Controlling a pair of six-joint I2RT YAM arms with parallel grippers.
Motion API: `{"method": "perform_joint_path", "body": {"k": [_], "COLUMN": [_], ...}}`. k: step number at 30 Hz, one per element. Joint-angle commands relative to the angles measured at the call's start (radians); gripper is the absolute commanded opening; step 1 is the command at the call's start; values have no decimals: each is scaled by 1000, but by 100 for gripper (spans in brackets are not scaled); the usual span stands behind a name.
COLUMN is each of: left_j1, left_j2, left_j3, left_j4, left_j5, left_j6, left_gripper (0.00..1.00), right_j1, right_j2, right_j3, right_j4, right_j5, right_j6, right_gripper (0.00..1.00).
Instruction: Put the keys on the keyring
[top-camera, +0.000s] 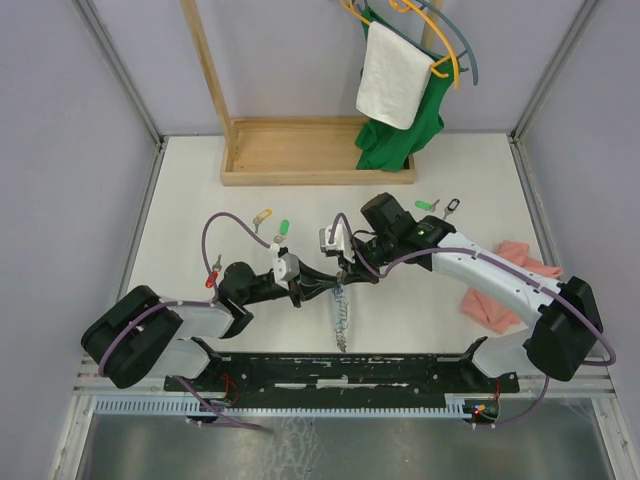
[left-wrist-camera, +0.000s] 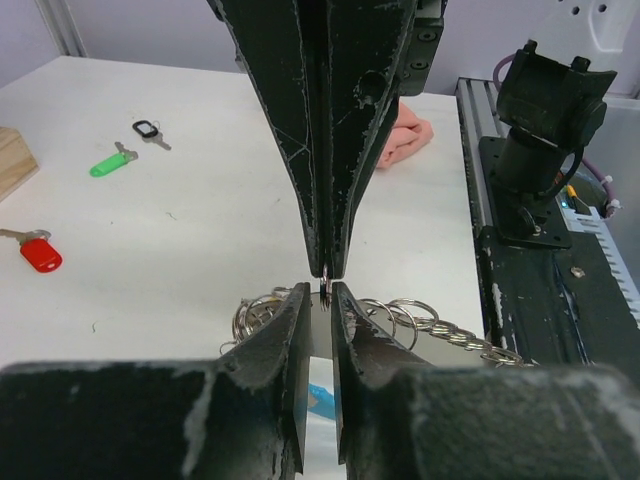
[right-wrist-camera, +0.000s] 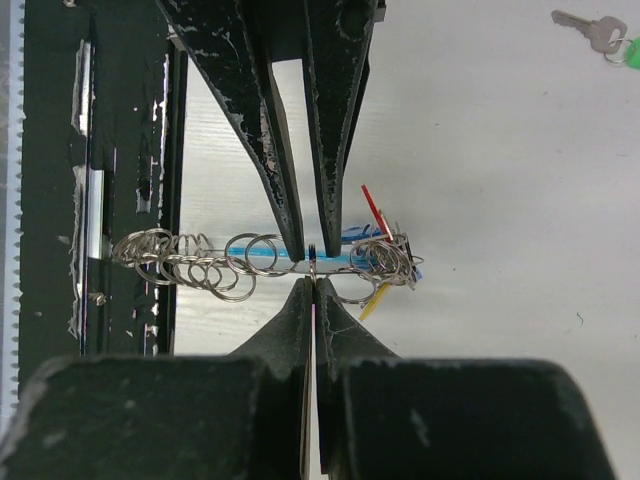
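Observation:
Between the two arms hangs the keyring, a run of silver rings on a light-blue tube, with a bunch of coloured tagged keys. My right gripper is shut on a small ring of it. My left gripper faces it tip to tip, its jaws a narrow gap apart around that same small ring. Loose keys lie on the table: yellow, green and red on the left, green and black on the right.
A pink cloth lies under the right arm. A wooden rack base stands at the back, with a white towel and green garment on hangers. A black rail runs along the near edge.

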Motion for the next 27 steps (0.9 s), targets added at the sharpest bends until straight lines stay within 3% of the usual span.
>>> {"method": "perform_joint_path", "body": {"k": [1, 15, 23, 27], "left_j1": [-2, -3, -3, -3], "left_j2": [-13, 0, -1, -4], "left_j3": [39, 65, 68, 70], "left_j4": [-21, -54, -76, -111], "left_j5": [30, 56, 74, 69], "left_j6": [28, 19, 27, 43], "left_gripper": [21, 24, 11, 16], "right_j1": [11, 43, 52, 53], "right_j2": [10, 48, 64, 65], "right_j3": [79, 137, 155, 163], "right_j4": [-59, -108, -120, -126], "right_j5": [14, 42, 51, 54], "right_j6": [-40, -70, -78, -82], "right_gripper": [1, 1, 0, 1]}}
